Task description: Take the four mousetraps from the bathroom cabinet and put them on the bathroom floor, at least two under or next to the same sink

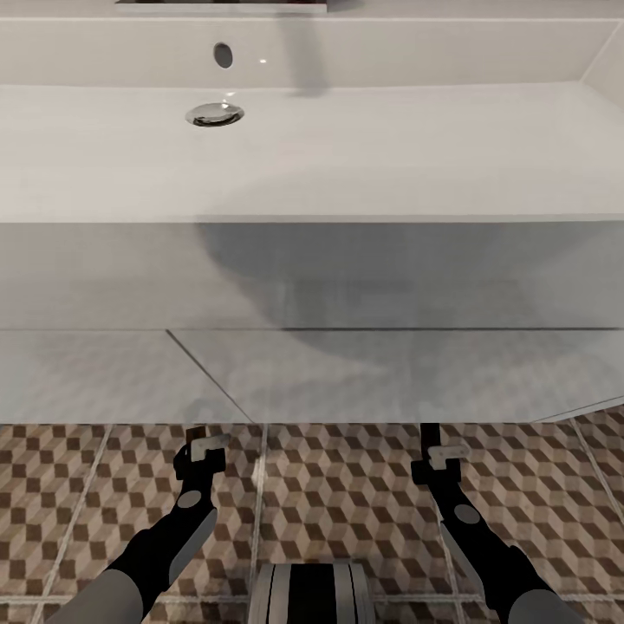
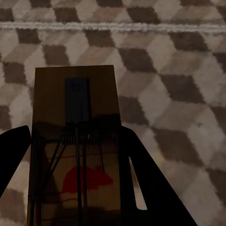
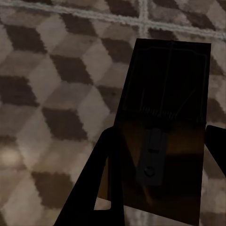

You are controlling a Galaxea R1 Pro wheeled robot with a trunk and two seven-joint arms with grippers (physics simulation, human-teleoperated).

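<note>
Left pincer: my two dark fingers clench the long edges of a mousetrap, one on each side of the board.
Left mousetrap: a brown wooden board with dark spring wires, a dark bar down its middle and a red mouse print near my fingers; it juts forward past my fingertips, held above the tiles.
Left pincer from my head: lowered in front of me, near the lower front edge of the sink block, the brown end of the board just showing at its tip.
Right pincer: my fingers are clamped on the sides of a second mousetrap.
Right mousetrap: board in deep shadow, thin wire outline and a pale metal tab visible, sticking out beyond my fingertips over a grout line.
Right pincer from my head: lowered like the left one, its tip reaching the lower front edge of the sink block; the trap reads as a dark strip.
Bathroom floor: cube-pattern tiles in brown, beige and white with pale grout, beneath both pincers.
Bathroom sink: white wall-hung block straight ahead, chrome drain and overflow hole in the basin.
My base: between my arms.
</note>
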